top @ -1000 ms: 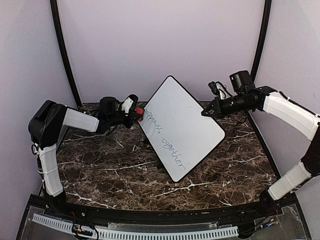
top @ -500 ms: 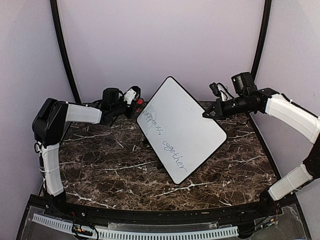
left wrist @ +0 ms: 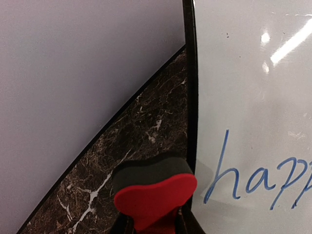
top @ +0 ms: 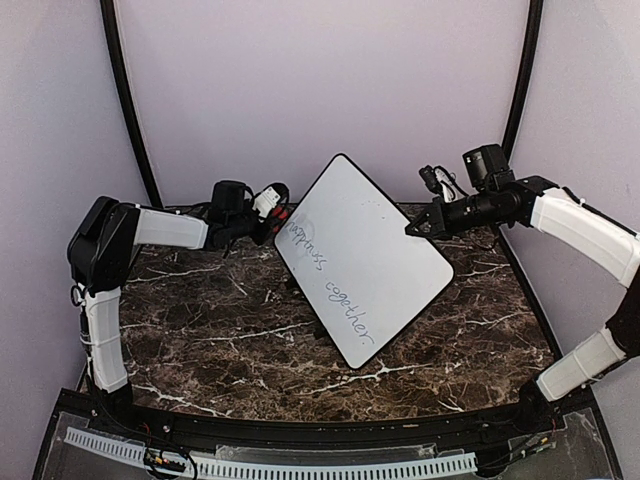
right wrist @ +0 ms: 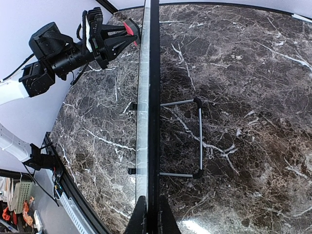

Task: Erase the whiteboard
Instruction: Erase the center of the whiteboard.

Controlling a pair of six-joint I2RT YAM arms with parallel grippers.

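The whiteboard [top: 365, 255] stands tilted on a wire stand, with blue handwriting "happiness together" along its lower left side [left wrist: 253, 122]. My left gripper [top: 272, 212] is shut on a red eraser [left wrist: 155, 194] with a black felt face. The eraser sits at the board's left black rim, just beside the "h". My right gripper [top: 410, 228] is shut on the board's right edge, which shows edge-on [right wrist: 148, 122] between its fingers [right wrist: 138, 219]. The right wrist view also shows the eraser [right wrist: 130, 27] at the far end of the board.
The board's wire stand [right wrist: 199, 139] rests on the dark marble table [top: 220, 340] behind the board. Lilac walls and black corner posts [top: 125, 100] enclose the table at the back and sides.
The left gripper with the eraser has moved only slightly, staying at the board's left rim by the start of the writing. The writing looks unchanged. The right arm has barely moved.
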